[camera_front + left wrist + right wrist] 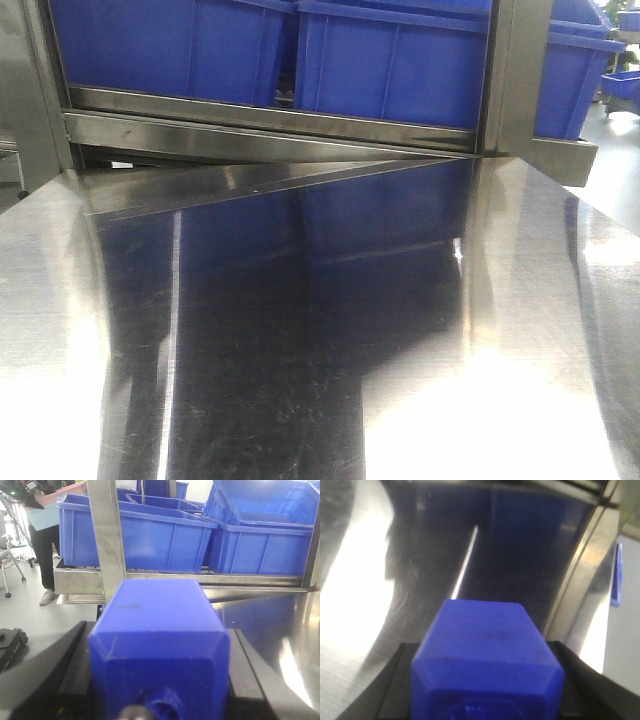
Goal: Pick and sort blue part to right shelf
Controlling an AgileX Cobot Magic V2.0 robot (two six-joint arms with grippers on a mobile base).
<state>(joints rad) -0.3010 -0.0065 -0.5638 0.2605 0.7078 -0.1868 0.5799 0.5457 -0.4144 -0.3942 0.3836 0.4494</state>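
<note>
Risk notes, biggest item first.

- Counter point(320, 380): bare polished steel with heavy glare. If a piece drops here, expect it to slide, and the reflections will make it hard to find again.
- Shelf point(270, 130) w/ blue bins point(390, 60): the front view doesn't show either arm. You must judge the approach to the right side from the wrist views alone.
- Upright post point(107, 535): it stands ahead of the left arm, between it and the bins. Swing across w/o clearance and the load clips it.
- Person point(42, 545): standing at the far left by the shelf end, so keep the left arm's sweep away from there.
- Blue part point(160, 610): sits flush between the black fingers of the left hand point(159, 645), which looks clamped on it. It fills the lower middle of the view, so you can't see what's behind it.
- 2nd blue part point(482, 630): right hand point(482, 650) looks clamped on it too, hovering over the counter. W/ 2 loads up, a mix-up over which one goes right is likely.
- Small blue piece point(617, 575): lies past the counter edge. Can't tell what it is.
</note>
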